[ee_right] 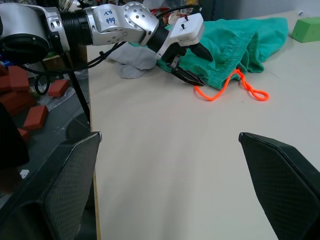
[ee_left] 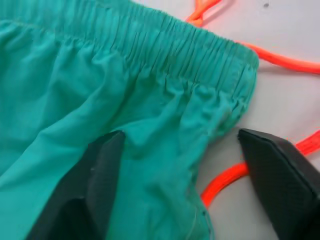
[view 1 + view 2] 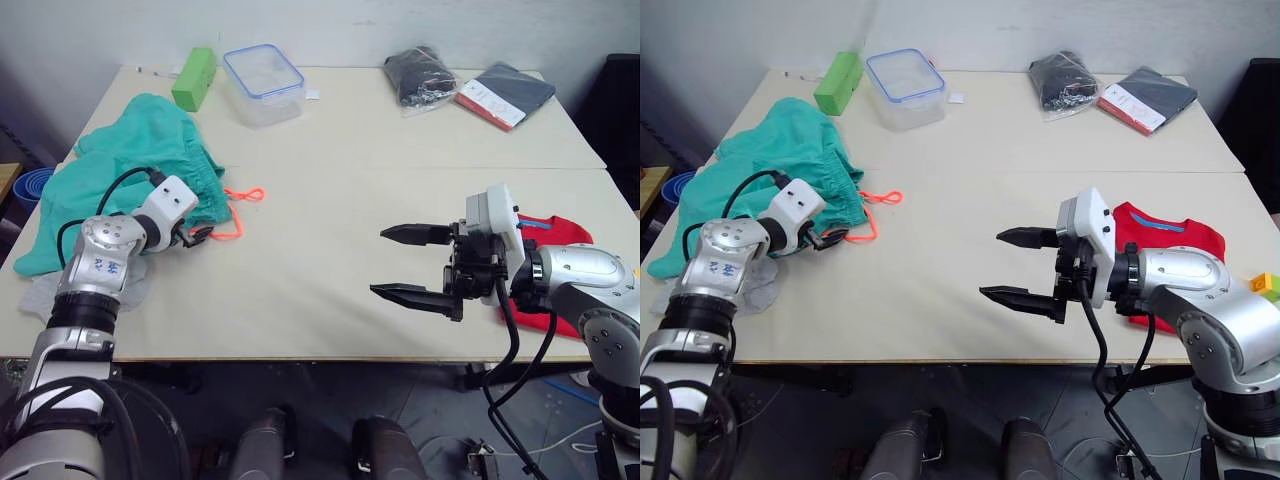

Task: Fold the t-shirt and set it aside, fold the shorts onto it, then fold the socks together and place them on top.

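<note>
Nearest, the right pincer point(image 3: 1025, 266) hangs wide open and empty above bare tabletop point(image 3: 940, 270). Left pincer point(image 1: 192, 64), also open, straddles the shorts point(image 2: 100, 100) at their waistband corner, so that arm is nearer them.

Your pale table point(image 3: 330, 250) carries teal shorts point(image 3: 120, 170), red t-shirt point(image 3: 1170, 235), grey socks point(image 1: 132, 62), green block point(image 3: 194, 78), clear lidded box point(image 3: 263, 82), bagged dark cloth point(image 3: 420, 75), flat packet point(image 3: 505, 93).

desk point(image 3: 330, 260) | green block point(image 3: 194, 78) far left | clear tub, blue rim point(image 3: 263, 83) beside it | black bagged cloth point(image 3: 419, 76) | dark packet, red edge point(image 3: 505, 95) far right
</note>
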Controlling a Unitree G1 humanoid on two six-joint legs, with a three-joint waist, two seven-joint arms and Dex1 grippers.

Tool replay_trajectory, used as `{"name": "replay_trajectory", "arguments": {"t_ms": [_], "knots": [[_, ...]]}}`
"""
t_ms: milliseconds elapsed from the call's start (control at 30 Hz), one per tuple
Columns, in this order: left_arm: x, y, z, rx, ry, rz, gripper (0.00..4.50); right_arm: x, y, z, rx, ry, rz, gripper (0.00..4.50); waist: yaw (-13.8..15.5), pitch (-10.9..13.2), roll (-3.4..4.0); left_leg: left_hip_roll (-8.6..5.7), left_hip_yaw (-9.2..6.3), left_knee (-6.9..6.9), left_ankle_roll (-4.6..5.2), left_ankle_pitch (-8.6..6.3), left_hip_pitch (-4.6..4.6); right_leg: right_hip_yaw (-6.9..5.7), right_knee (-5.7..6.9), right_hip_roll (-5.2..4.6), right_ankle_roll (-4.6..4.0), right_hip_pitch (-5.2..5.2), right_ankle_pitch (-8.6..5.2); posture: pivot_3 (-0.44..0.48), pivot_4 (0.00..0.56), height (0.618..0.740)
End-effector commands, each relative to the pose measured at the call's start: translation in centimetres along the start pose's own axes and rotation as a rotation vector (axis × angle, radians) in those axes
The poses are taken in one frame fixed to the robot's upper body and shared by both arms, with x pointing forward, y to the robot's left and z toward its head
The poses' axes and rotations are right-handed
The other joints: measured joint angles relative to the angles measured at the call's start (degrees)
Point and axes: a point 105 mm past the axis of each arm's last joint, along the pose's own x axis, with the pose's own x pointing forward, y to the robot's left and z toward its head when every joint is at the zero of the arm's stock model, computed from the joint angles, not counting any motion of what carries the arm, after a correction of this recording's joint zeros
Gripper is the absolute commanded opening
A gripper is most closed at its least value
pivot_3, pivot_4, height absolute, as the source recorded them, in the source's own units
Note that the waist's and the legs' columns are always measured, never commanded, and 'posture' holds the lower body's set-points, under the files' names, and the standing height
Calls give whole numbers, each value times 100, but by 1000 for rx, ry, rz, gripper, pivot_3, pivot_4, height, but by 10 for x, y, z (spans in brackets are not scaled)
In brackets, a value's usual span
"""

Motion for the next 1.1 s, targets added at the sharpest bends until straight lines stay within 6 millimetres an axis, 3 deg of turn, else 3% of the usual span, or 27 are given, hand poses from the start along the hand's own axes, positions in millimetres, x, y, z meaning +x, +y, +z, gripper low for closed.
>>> {"name": "replay_trajectory", "arguments": {"t_ms": [33,200,300,433,633,833,933,1033,1100], "knots": [[-1,6,-2,-28,8,-11,2559,-2,2,8,-59,-14,-14,4500,-10,0,-2,1,4,2,0,0,0,1,4,0,0,-4,0,0,150,740],[3,1,4,-16,-6,-57,961,-4,-1,8,-59,-14,-30,4500,-5,0,-4,4,12,8,1,1,0,2,12,-2,0,-11,0,0,150,740],[4,-4,19,-28,-66,-101,15,-4,-2,5,-70,0,-35,4500,-3,0,-5,3,12,8,1,0,-2,2,13,-5,0,-13,0,0,150,740],[-2,-49,73,120,-225,-343,15,-6,-2,2,-70,9,-50,4500,24,2,-10,2,11,12,2,1,-14,0,17,-7,0,-22,0,0,150,740],[-26,-110,146,155,-430,-622,15,-8,6,-4,-77,31,-48,4500,10,3,-11,-2,9,16,6,2,-15,2,9,-8,0,-10,0,0,150,740],[-42,-188,165,240,-494,-927,15,-20,7,-11,-132,93,-74,4500,6,2,-10,5,11,14,0,6,-3,8,6,7,-1,-3,-1,0,150,740],[-43,-212,175,229,-529,-1005,15,-25,7,-14,-148,113,-92,4500,14,2,-10,5,9,18,3,7,-4,7,-2,7,-1,4,-1,0,150,740],[-31,-229,182,232,-528,-989,15,-33,6,-18,-169,150,-111,4500,24,3,-10,4,-2,22,7,8,3,6,-12,4,-1,25,-1,0,150,740],[-26,-231,183,218,-512,-971,439,-36,6,-20,-176,163,-118,4500,29,2,-10,5,-15,26,9,7,4,7,-24,3,-1,38,-1,0,150,740]]}}
